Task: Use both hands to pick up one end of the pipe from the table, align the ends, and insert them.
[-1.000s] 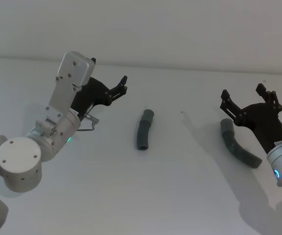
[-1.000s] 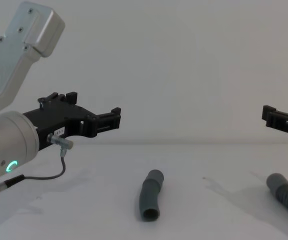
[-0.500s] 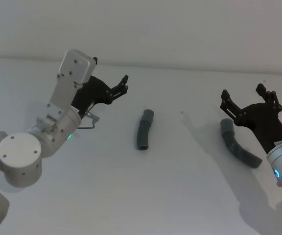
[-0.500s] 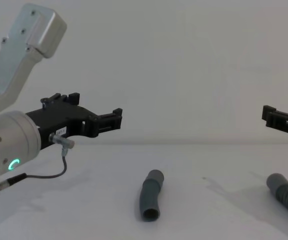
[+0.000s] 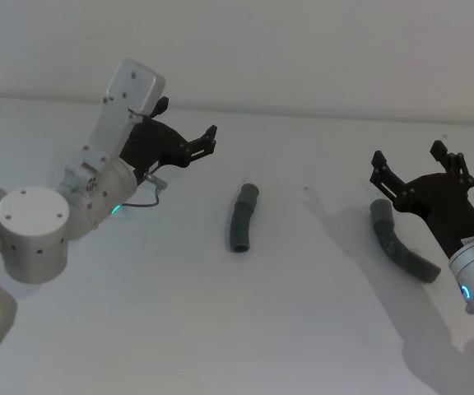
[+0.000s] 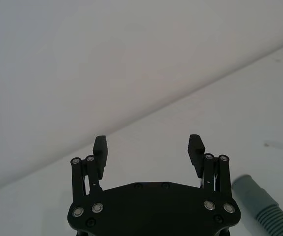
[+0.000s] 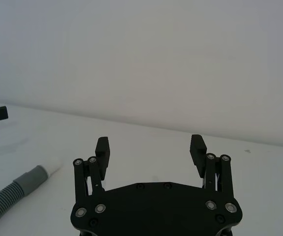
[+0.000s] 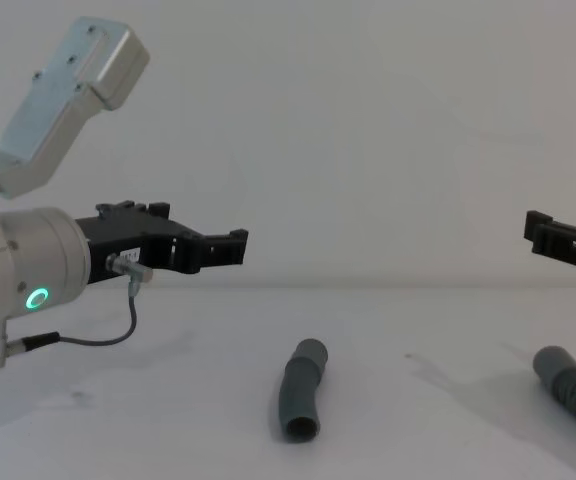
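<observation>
The white worktop (image 5: pixel 303 313) looks the same as one second ago: both pieces of the pipe lie on it exactly where they were.

The only change is in the left arm (image 5: pixel 31 239). Its wrist has turned and lifted, and the arm has swung a little inward, so the left pincer (image 5: pixel 206 141) now points more level across the worktop, toward the middle. The chest view shows its tips a bit nearer to the centre than before. Its fingers (image 6: pixel 100 147) stand wide apart and hold nothing.

The right pincer (image 5: pixel 409 158) has not moved in this second. It hangs above the right side of the worktop, also wide open and empty.

The short piece of the pipe (image 5: pixel 241 218) lies in the middle of the worktop, well apart from the left pincer and lower than it. The longer piece of the pipe (image 5: pixel 395 244) lies on the right, with its far end just beside and below the right pincer. The right wrist view shows its grey cuff (image 7: pixel 32 178).

I judge that the task is at its beginning. The left arm is lining up for a reach to the short piece, while the right one waits above its own piece. No grasp is made yet.
</observation>
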Motion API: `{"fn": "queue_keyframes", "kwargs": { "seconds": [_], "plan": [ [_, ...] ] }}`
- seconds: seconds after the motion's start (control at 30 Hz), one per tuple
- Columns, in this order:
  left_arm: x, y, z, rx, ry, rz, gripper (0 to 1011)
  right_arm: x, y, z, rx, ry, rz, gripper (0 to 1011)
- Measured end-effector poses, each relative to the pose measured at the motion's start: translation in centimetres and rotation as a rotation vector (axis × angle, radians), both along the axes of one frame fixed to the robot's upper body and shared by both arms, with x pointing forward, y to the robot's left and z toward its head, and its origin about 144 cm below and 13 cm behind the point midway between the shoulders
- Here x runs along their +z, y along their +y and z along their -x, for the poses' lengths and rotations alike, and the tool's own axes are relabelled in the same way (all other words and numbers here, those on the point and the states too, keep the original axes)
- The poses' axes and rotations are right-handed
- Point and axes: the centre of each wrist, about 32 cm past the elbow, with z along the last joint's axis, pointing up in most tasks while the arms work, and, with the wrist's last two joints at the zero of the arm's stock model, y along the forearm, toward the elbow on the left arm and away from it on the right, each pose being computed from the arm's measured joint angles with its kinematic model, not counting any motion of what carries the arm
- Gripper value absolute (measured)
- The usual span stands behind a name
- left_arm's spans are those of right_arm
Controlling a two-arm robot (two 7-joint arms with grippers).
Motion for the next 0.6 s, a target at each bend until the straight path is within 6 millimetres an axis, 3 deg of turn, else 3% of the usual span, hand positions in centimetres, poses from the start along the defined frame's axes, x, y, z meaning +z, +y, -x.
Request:
{"fn": "queue_keyframes", "kwargs": {
  "seconds": [0.27,0.6],
  "plan": [
    [1.8,-0.2,0.2,-0.009,0.099,0.002,1001,0.5,-0.4,0.2,0.004,0.016,-0.003,1000],
    [4.0,-0.9,2.3,-0.023,0.186,0.023,1001,1.4,-0.9,0.6,0.032,0.062,-0.013,1000]
  ]
}}
